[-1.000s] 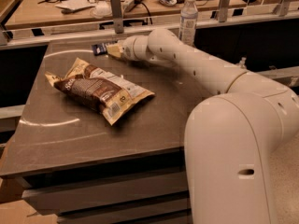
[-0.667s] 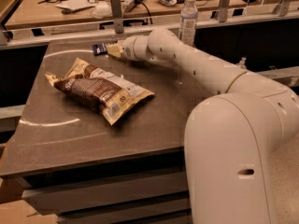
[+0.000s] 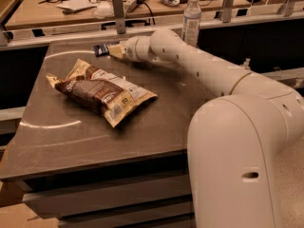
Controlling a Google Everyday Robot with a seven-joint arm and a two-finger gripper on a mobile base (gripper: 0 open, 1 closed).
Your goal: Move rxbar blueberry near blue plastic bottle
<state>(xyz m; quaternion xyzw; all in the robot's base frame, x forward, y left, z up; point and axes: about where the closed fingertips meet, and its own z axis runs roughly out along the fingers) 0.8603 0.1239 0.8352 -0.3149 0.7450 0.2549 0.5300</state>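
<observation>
1. At the table's (image 3: 71, 141) far edge, the gripper (image 3: 114, 50) meets the rxbar blueberry (image 3: 100, 48); open or closed, can't tell.
2. Back right, the blue plastic bottle (image 3: 191, 18) stands well apart.
3. Mid-table lies the chip bag (image 3: 99, 91).

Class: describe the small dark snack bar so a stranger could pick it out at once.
Start at the dark table and go to its far edge, left of the tall blue plastic bottle. There, right beside the gripper, lies the rxbar blueberry. It is small, flat and dark navy, unlike the big brown chip bag nearer the front.
</observation>
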